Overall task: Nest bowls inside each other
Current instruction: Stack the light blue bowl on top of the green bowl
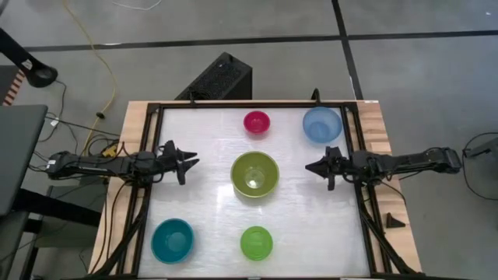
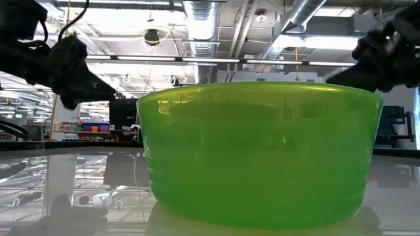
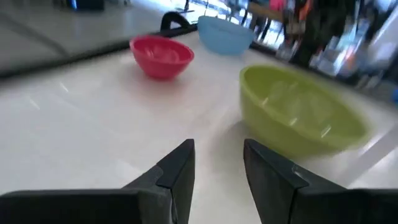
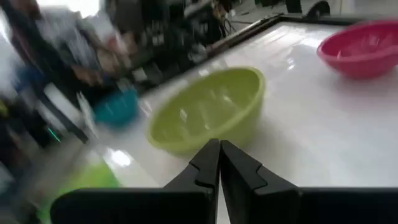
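Five bowls stand apart, each on its base on the white table. The olive-green bowl sits in the middle, the magenta-pink bowl behind it, the light blue bowl at the far right, the teal bowl at the near left, the lime-green bowl at the near middle. My left gripper hovers open at the table's left edge, pointing level at the olive-green bowl. My right gripper hovers shut at the right edge, facing the same bowl.
A black frame runs around the table. A black box stands on the floor behind it, and a small dark wedge lies on the wooden rim at the right. The lime-green bowl fills the low view.
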Tool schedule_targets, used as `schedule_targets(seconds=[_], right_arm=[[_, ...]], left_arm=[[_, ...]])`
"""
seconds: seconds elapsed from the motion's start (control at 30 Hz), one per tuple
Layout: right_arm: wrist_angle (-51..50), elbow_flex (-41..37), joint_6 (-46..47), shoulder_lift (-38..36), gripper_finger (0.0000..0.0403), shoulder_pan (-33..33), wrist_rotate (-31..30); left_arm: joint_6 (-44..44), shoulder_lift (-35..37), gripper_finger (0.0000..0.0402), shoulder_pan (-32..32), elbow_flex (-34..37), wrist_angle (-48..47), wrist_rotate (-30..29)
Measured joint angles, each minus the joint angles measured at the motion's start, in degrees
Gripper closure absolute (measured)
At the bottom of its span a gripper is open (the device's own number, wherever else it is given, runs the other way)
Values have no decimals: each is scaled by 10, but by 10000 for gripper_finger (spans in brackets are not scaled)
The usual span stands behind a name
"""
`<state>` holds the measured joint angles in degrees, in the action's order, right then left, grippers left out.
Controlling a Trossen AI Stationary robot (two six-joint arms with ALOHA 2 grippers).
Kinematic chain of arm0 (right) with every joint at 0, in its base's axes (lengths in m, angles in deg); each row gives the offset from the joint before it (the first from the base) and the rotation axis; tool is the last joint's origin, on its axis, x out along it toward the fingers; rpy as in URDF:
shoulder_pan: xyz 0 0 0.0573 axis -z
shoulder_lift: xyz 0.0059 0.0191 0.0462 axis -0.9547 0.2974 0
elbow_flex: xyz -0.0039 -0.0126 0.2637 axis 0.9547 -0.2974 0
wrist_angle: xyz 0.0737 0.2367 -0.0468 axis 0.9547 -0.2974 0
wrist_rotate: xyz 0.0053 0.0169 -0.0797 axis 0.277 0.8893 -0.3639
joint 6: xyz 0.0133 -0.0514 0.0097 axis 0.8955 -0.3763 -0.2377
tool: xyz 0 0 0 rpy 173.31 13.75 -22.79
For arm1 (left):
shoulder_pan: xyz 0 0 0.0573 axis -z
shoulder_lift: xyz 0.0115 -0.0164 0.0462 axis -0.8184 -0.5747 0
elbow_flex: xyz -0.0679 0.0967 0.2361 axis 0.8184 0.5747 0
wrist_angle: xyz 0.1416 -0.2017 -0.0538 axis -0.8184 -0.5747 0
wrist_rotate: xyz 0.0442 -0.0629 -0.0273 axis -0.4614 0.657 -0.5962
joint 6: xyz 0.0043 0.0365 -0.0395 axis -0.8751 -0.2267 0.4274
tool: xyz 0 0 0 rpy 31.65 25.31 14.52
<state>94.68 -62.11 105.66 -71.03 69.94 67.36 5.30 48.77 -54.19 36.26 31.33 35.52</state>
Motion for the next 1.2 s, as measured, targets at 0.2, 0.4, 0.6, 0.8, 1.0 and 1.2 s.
schedule_targets(seconds=[0.2,0.4,0.6,0.8,1.0,1.2], right_arm=[[58,0,211,0,358,0,-7],[63,0,308,0,358,0,-59],[123,1,329,0,358,1,-118],[409,4,151,1,358,23,-196],[485,71,2,10,358,54,-219],[477,193,-84,69,358,92,-206]], left_arm=[[267,0,276,0,0,3,6],[393,0,276,0,0,1,-16],[474,0,276,-1,0,54,-71],[278,0,276,-1,0,344,-68],[148,0,276,-1,0,509,-90],[112,-1,276,-1,0,514,-93]])
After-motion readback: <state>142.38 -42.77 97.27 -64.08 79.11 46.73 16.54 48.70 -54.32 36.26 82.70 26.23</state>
